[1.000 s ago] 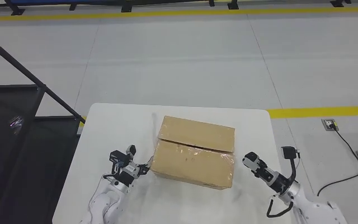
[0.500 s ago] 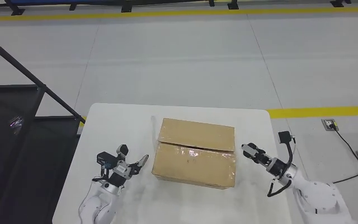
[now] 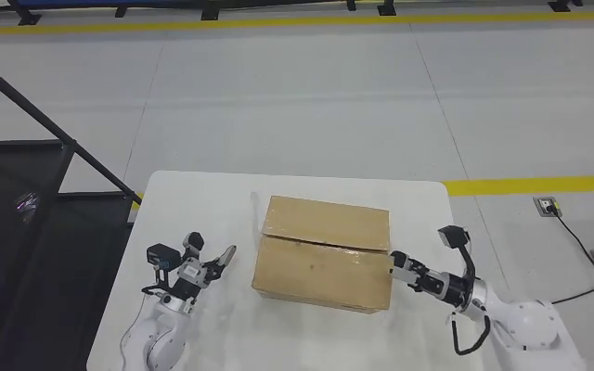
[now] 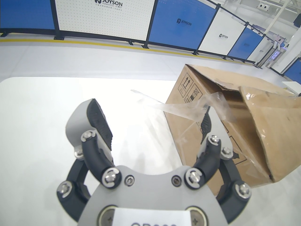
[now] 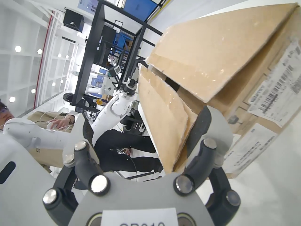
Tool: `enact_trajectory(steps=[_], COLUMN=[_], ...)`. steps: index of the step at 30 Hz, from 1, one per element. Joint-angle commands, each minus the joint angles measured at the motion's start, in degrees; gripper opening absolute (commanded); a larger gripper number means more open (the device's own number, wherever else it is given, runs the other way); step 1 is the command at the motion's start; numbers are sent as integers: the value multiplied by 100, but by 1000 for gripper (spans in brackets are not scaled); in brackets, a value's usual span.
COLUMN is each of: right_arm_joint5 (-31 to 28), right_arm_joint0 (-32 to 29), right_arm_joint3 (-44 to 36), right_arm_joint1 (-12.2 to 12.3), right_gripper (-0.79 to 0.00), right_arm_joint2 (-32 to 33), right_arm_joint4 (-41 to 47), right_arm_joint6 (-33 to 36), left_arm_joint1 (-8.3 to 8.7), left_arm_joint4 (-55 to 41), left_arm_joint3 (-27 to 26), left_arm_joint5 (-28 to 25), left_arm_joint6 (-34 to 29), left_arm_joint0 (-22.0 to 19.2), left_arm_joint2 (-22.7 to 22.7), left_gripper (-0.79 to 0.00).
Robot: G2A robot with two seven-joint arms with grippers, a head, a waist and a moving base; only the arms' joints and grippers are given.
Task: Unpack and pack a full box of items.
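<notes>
A brown cardboard box (image 3: 323,252) sat on the white tabletop (image 3: 195,209), its top flaps (image 3: 327,223) down but slightly gaping, a strip of clear tape (image 4: 169,106) hanging loose from one end.

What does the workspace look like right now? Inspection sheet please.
Surface: white table, rounded corners.
Job's things: cardboard box, top flaps down, seam slightly gaping.
Clutter: clear tape strip hanging loose off the box's end.
Grippers: left gripper open, apart from the box; right gripper open, fingers straddling a flap corner.
Cables: black cable looping at the right wrist; cabled floor socket.
Surroundings: yellow floor line, blue-and-white panels.
</notes>
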Motion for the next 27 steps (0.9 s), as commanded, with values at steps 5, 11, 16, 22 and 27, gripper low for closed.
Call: enact_trajectory(steps=[5, 11, 16, 22, 27], right_arm_joint5=[-412, -481, -814, -1223, -913], right_arm_joint0=[-175, -574, -1039, -1403, -1275], right_arm_joint3=[-280, -1091, -1498, -1429, -1299], right_arm_joint1=[61, 241, 495, 704, 683], right_gripper=[0, 0, 0, 0, 0], right_arm_joint2=[-31, -270, -439, -623, -881], right_arm_joint4=[523, 416, -279, -793, -8], right_arm_joint6=[499, 542, 208, -201, -639], left_arm_joint1=[-8, 5, 93, 252, 294], left_arm_joint4=[-54, -85, 303, 1158, 1742], left_arm_joint3=[-124, -432, -789, -1122, -1102], left_arm_joint5=[-44, -236, -899, -1795, -1852], left_arm_joint6=[-59, -75, -68, -389, -506], left_arm_joint0=[-23, 67, 423, 812, 850], left_arm_joint2=[53, 33, -126, -421, -308], left_gripper=[0, 0, 0, 0, 0])
